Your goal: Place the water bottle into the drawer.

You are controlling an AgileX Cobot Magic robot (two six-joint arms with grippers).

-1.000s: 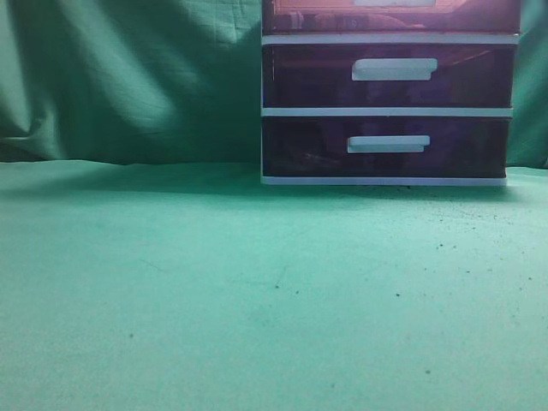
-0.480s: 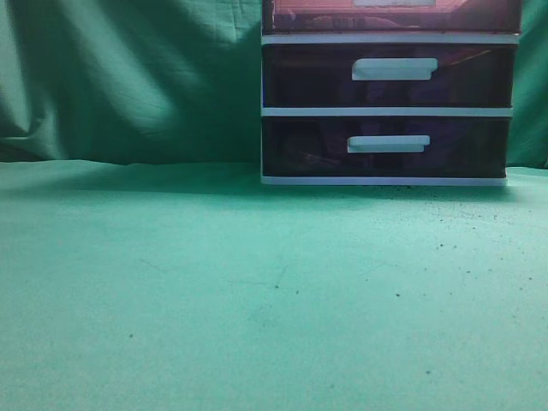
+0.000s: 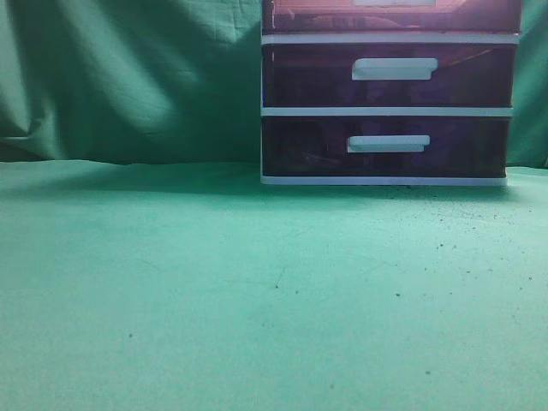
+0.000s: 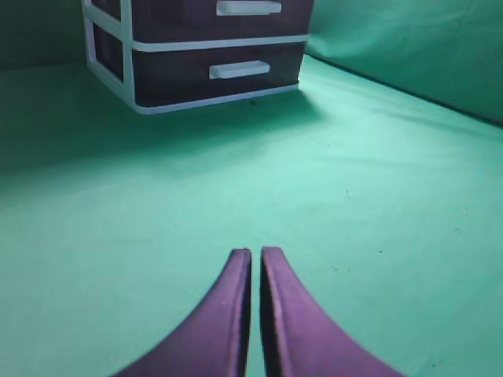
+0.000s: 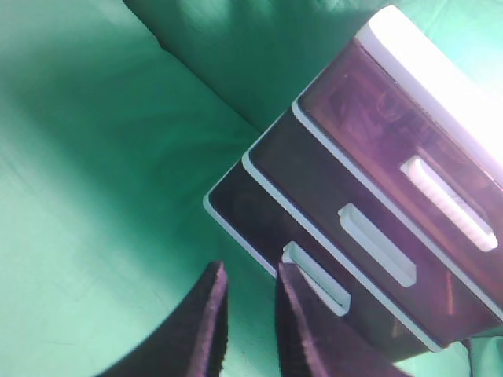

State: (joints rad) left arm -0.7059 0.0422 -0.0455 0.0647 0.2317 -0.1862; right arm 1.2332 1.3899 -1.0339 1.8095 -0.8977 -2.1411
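The water bottle shows in no view. The drawer [image 3: 390, 17], the topmost of three dark purple ones, is cut off by the top edge of the exterior view. In the right wrist view the drawer [image 5: 369, 118] sits flush with the two below it, its white handle [image 5: 448, 203] facing out. My right gripper [image 5: 250, 271] hangs in front of the cabinet's lower left corner, jaws a little apart and empty. My left gripper [image 4: 251, 253] is shut and empty over the green cloth, well short of the cabinet. Neither gripper shows in the exterior view.
The cabinet's middle drawer [image 3: 387, 75] and bottom drawer [image 3: 385, 145] are closed; both also show in the left wrist view [image 4: 216, 55]. Green cloth [image 3: 257, 291] covers the table and hangs as a backdrop behind.
The top drawer's front looks much as it did earlier. Nothing has visibly moved in the exterior view.
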